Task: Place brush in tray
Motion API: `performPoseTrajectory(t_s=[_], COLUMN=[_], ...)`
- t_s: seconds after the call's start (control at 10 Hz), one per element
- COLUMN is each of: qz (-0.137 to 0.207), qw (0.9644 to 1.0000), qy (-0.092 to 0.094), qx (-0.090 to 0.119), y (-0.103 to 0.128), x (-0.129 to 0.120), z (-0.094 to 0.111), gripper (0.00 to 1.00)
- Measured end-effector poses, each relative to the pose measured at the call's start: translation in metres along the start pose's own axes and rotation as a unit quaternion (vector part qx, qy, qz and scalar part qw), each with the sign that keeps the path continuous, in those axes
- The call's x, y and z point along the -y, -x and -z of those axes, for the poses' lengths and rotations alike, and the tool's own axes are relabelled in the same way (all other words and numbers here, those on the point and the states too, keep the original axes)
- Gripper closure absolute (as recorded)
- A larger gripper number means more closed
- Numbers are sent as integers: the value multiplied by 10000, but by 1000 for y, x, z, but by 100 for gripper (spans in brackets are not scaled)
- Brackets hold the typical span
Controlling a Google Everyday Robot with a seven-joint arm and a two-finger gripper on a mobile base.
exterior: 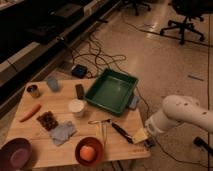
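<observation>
Brush [121,132] lay flat on the wooden table [120,148], near its front right edge and apart from the empty green tray [112,90] behind it. By my judgement the whole job remained: grasp, lift, carry, set down. My gripper [148,143] hovered at the table's right corner, just beside a yellow block [140,135]; whether it was apart or together, I could not tell. Left to right, the surface carried a purple bowl [15,152], a carrot [29,112], a blue cloth [62,132], a white cup [76,106] and an orange bowl [89,151]. Cables [92,52] trailed over the speckled floor [165,60]; office chairs [187,20] stood far right.
</observation>
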Motion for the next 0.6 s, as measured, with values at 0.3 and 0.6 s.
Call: performPoseTrajectory(t_s=[0.3,0.6], qz=[434,809], qw=[9976,9921], qy=[-353,-784], qx=[-396,-556], y=[11,26], x=[20,19], z=[-26,-25], gripper=[35,35])
